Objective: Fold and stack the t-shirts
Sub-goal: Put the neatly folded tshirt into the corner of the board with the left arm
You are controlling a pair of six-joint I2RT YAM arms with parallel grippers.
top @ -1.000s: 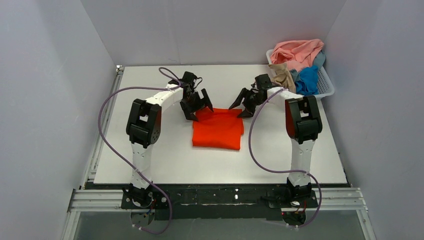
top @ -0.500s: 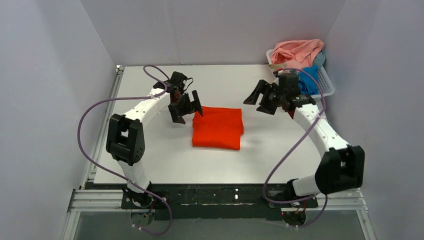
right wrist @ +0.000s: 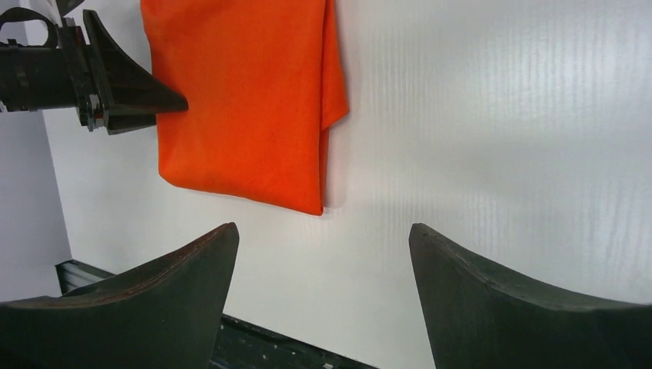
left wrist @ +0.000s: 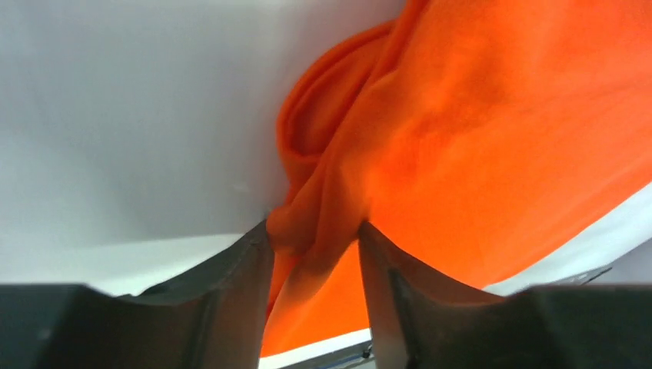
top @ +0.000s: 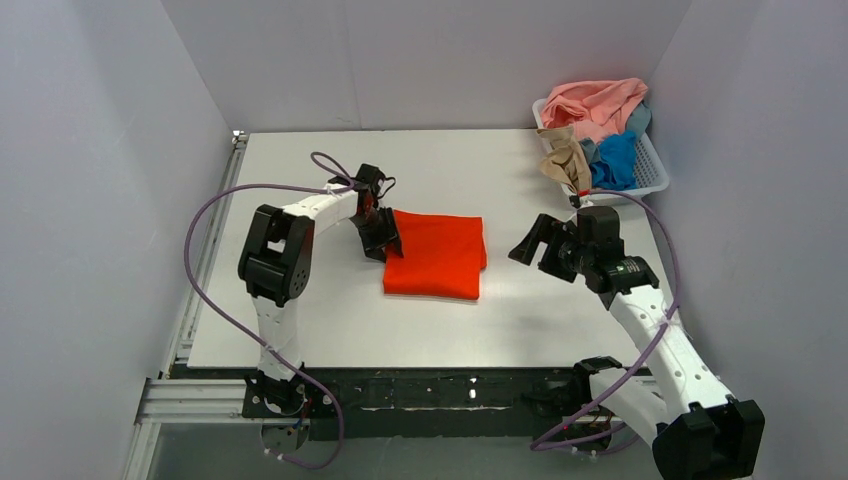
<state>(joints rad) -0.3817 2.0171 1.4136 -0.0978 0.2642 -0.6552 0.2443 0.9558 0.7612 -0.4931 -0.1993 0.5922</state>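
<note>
Seen from above, a bright orange-red cloth t-shirt (top: pixel 437 255), folded into a neat rectangle, is lying at the middle of the white table (top: pixel 300 320). The left gripper (top: pixel 380 232) is now sitting at the shirt's left edge. Half a second earlier it was hanging just clear of that edge, and before that both grippers were at the shirt's far corners.

In the left wrist view, the two dark fingers (left wrist: pixel 246 277) are squeezing close together on a bunched ridge of orange cloth, so this gripper is holding the shirt's edge.

The right gripper (top: pixel 545 245) is swinging back from near the basket and is now hovering to the right of the shirt, apart from it. In its own view the fingers (right wrist: pixel 154 292) are spread wide with only bare table between them, so it is holding nothing.

A white slatted plastic basket (top: pixel 655 170) is standing at the far right corner of the table. It is holding a crumpled salmon pink shirt (top: pixel 595 100), a tan-beige shirt (top: pixel 562 155), a blue shirt (top: pixel 615 160) and a grey-blue shirt.

The folding of the orange shirt seems finished. The left gripper's fresh grip suggests it is tidying or dragging the shirt to a stacking spot. At least four shirts are waiting unfolded, so the task looks early.
</note>
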